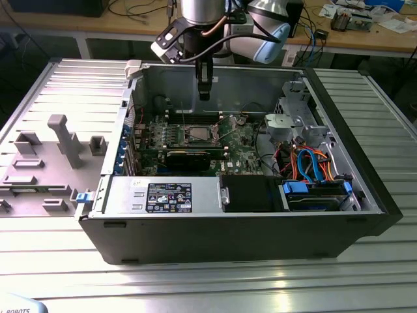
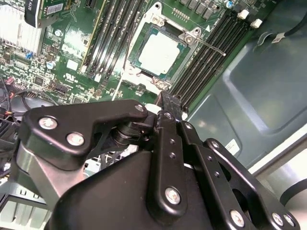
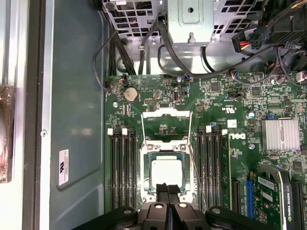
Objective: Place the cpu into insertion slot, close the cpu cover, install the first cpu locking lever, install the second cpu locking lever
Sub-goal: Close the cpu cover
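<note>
Clenched end effector (image 1: 204, 96), nothing seen in it, hovers inside the open computer case (image 1: 228, 228) above the cpu (image 3: 166, 172); cpu lies flat in the insertion slot (image 3: 150, 165) on the green board (image 3: 144, 91); cpu cover (image 3: 166, 114) flipped open beside the slot.

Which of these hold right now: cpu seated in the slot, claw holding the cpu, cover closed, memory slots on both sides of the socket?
The cpu lies in the insertion slot: true.
The claw holds the cpu: false; it hangs shut and empty above the slot.
The cpu cover is closed over the cpu: false; it is swung open beside the slot.
Black memory slots flank the slot on both sides: true.
</note>
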